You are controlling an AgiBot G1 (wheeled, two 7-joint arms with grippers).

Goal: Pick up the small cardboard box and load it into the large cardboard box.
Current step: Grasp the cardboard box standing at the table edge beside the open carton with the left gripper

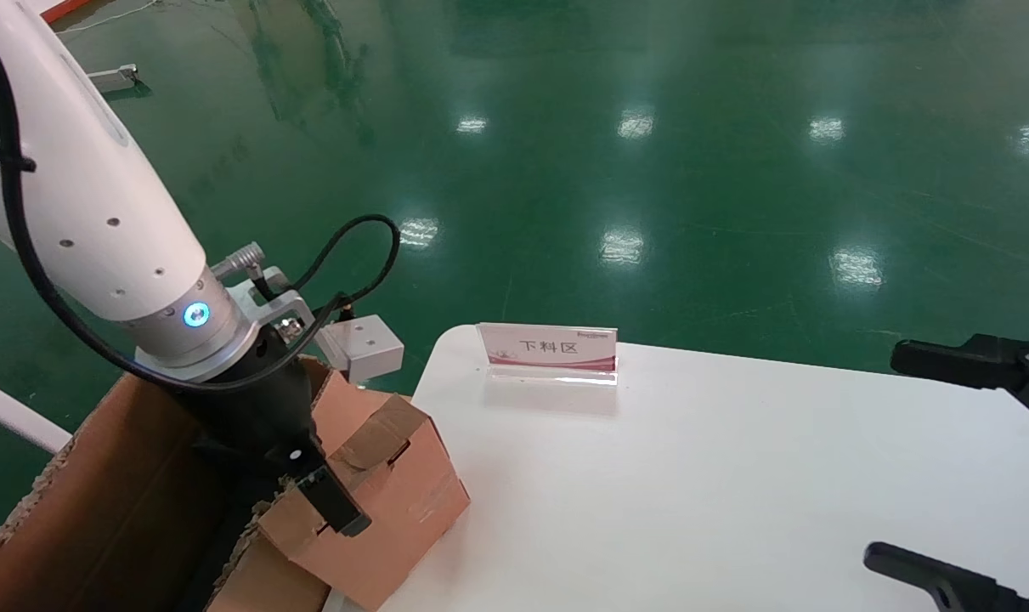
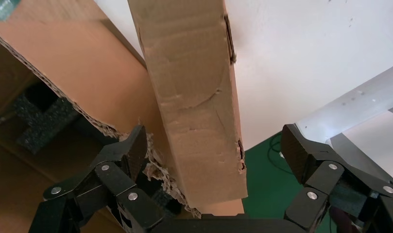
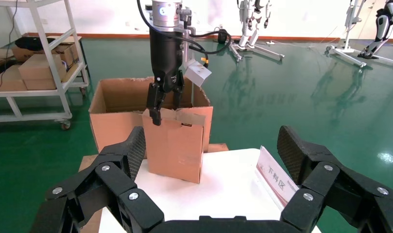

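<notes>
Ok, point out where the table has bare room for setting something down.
The white table is bare from the sign across to the right gripper. It is crowded at the near left corner, where the left gripper meets the small cardboard box beside the large cardboard box.
</notes>
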